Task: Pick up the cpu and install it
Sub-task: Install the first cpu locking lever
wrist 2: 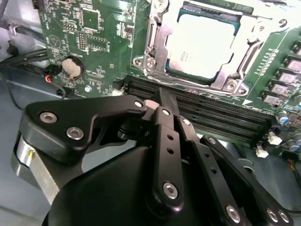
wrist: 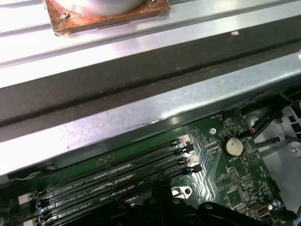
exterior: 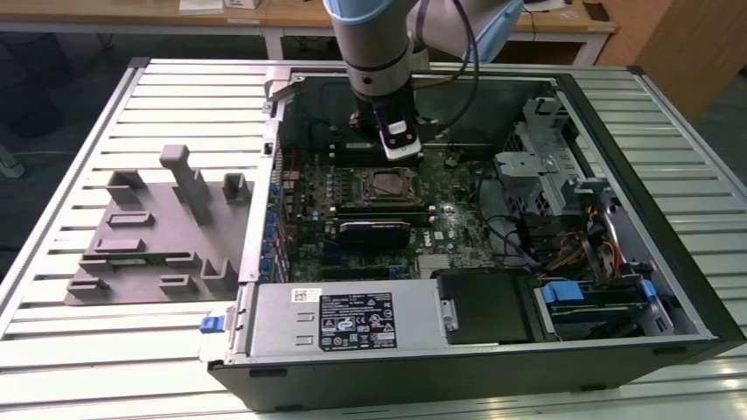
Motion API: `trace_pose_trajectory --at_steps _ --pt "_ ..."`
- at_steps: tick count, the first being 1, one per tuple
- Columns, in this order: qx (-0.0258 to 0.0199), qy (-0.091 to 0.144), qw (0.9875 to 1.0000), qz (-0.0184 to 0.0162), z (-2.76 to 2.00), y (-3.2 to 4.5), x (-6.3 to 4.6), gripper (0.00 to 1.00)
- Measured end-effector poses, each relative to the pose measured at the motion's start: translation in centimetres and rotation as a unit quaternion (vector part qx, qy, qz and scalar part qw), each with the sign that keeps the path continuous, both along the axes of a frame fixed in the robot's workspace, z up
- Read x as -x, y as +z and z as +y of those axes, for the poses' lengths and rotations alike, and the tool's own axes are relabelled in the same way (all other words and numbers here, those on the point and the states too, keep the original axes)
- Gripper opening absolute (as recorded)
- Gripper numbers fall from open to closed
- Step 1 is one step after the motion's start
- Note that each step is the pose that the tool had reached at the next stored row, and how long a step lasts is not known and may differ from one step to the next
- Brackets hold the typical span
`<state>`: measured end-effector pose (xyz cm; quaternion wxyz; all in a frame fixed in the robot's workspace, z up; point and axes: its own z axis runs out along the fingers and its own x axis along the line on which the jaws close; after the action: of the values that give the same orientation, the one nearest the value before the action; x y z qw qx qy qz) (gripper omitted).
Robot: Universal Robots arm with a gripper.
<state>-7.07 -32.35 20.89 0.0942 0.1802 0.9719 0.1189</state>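
An open computer case (exterior: 653,289) lies on its side on a slatted metal counter (exterior: 70,350), its green motherboard (exterior: 456,223) facing up. The arm (exterior: 373,44) reaches down into the far part of the case, and the end effector (exterior: 401,147) hangs just beyond the socket (exterior: 387,185), over the board's far edge. In the second wrist view the black fingers (wrist 2: 165,106) come together to a single tip with no gap and nothing visible between them, so the end effector looks narrow and empty.

The cpu (wrist 2: 200,44) sits inside the metal-framed socket in the second wrist view, its silvery top facing up and the frame's edges (wrist 2: 157,42) around it; the fingertips are apart from it, over the black memory slots (wrist 2: 221,117) that run just beside the socket. In the first wrist view these slots (wrist: 117,176) lie along the case's metal wall (wrist: 141,115), with a round coin battery (wrist: 233,147) on the board near them.

On the exterior view's left, a gray fixture tray (exterior: 157,232) with upright blocks rests on the counter beside the case. A power supply (exterior: 338,319) occupies the case's near side.
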Motion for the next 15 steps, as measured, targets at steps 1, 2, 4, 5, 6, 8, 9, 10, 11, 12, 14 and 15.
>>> trace_pose_trajectory --at_steps 1,2,4,5,6,8,9,10,11,12,14,15 --pt "0.0023 0.0 1.0 0.0011 -0.01 0.0 -0.01 0.11" --pt "0.0051 0.0 1.0 0.0019 -0.01 0.0 -0.02 0.11" --pt "0.0141 0.0 0.9999 0.003 -0.01 -0.01 -0.03 0.11" --pt "0.0192 0.0 0.9998 0.0038 -0.01 -0.02 -0.03 0.11" --pt "0.024 0.0 0.9997 0.005 -0.01 -0.03 -0.04 0.11" --pt "0.0329 0.0 0.9994 0.0078 -0.01 -0.04 -0.08 0.11" --pt "0.0378 0.0 0.9992 0.0092 -0.01 -0.04 -0.09 0.11" --pt "0.0426 0.0 0.999 0.01 -0.01 -0.05 -0.09 0.11" --pt "0.0477 0.0 0.9988 0.0108 -0.01 -0.05 -0.09 0.11" --pt "0.0526 0.0 0.9985 0.0119 -0.01 -0.06 -0.1 0.11" --pt "0.0621 0.0 0.998 0.0147 -0.01 -0.08 -0.13 0.11" --pt "0.0669 0.0 0.9976 0.0168 -0.01 -0.09 -0.15 0.11"
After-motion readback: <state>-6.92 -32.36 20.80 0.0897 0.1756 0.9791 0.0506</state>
